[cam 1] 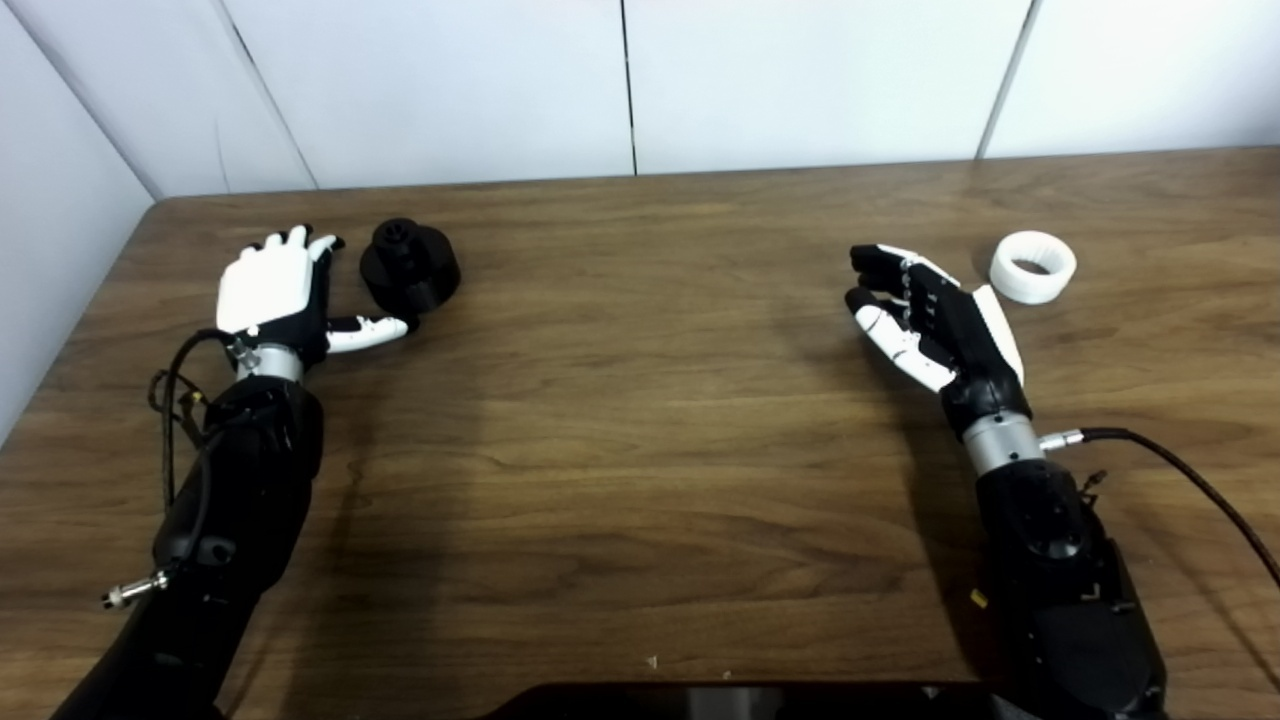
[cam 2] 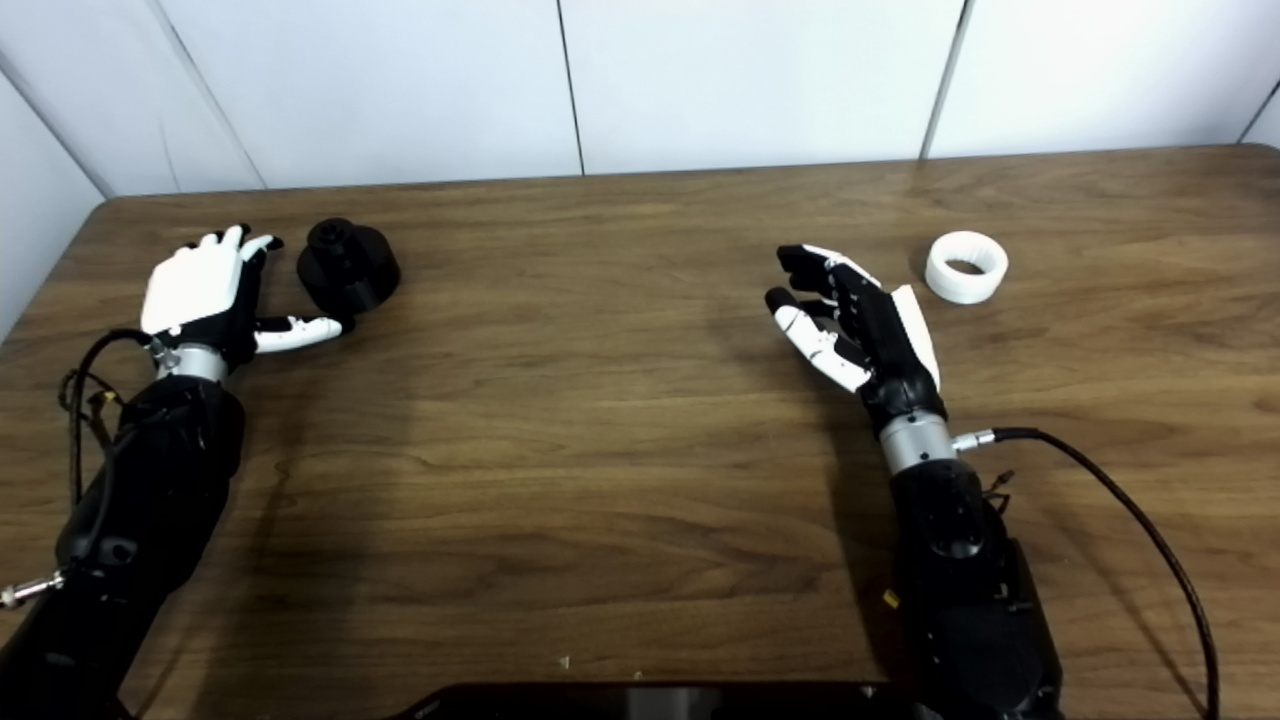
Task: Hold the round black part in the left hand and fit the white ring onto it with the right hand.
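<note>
Now we see our left hand (cam 1: 272, 290) spread open, empty, just beside the black part (cam 1: 410, 265) on the table (cam 1: 640, 450); our right hand (cam 1: 930, 315), loosely open, holds nothing near the white ring (cam 1: 1033, 266).

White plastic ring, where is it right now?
The white plastic ring lies on the wooden table, far right, just beyond the open right hand.

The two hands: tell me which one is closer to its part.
The left hand. Its thumb reaches up beside the round black part; the right hand sits clearly apart from the white ring.
</note>
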Available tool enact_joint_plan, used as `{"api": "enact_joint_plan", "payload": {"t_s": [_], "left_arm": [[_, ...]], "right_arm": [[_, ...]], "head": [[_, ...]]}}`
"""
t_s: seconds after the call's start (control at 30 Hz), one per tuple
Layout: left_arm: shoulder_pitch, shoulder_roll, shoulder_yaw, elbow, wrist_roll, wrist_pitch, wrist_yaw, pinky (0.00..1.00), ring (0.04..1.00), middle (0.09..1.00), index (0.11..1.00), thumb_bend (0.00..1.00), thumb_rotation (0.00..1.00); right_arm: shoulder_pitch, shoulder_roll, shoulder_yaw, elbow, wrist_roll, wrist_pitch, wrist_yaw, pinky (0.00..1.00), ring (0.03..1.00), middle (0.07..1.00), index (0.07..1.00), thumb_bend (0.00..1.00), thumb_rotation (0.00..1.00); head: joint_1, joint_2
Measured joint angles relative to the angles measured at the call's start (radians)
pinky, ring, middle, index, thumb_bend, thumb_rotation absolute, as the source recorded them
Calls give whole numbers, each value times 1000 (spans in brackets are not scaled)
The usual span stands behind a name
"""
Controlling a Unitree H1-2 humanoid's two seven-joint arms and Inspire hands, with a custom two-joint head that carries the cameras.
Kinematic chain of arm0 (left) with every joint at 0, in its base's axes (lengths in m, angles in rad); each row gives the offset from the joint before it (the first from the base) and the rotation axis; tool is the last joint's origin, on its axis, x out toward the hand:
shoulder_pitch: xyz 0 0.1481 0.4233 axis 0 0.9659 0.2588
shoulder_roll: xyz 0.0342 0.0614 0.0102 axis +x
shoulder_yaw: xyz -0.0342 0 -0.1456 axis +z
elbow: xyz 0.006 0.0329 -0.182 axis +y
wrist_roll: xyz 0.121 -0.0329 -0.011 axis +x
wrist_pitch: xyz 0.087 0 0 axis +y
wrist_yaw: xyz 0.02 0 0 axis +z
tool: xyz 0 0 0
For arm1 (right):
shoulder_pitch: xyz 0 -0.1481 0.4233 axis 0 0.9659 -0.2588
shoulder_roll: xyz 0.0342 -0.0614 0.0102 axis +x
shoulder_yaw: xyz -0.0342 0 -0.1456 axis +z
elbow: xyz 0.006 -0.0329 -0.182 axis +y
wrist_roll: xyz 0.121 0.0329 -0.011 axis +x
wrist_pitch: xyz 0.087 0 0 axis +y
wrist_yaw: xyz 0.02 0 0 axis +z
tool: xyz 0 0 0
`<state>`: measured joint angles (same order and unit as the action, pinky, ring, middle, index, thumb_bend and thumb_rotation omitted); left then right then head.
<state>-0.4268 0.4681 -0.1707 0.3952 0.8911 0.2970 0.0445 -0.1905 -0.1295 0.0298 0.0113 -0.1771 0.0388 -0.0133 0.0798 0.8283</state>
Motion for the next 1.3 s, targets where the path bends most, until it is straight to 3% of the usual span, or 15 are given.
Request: {"api": "enact_joint_plan", "payload": {"t_s": [0.57, 0.73, 1.3], "left_arm": [[-41, -9, -36, 100, -46, -34, 60, 1000, 1000, 1000, 897, 1000, 685], [-50, -25, -55, 101, -46, -36, 66, 1000, 1000, 1000, 894, 1000, 640], [-90, -40, -85, 149, -76, -37, 68, 1000, 1000, 1000, 896, 1000, 701]], "right_arm": [[-2, -11, -5, 0, 17, -8, 1, 735, 799, 796, 754, 500, 507], [-2, -11, -6, 0, 19, -11, 4, 727, 794, 789, 750, 505, 511], [-2, -15, -5, -2, 18, -13, 6, 736, 799, 794, 754, 507, 517]], "head": [[-15, 3], [-14, 2], [-15, 5]]}}
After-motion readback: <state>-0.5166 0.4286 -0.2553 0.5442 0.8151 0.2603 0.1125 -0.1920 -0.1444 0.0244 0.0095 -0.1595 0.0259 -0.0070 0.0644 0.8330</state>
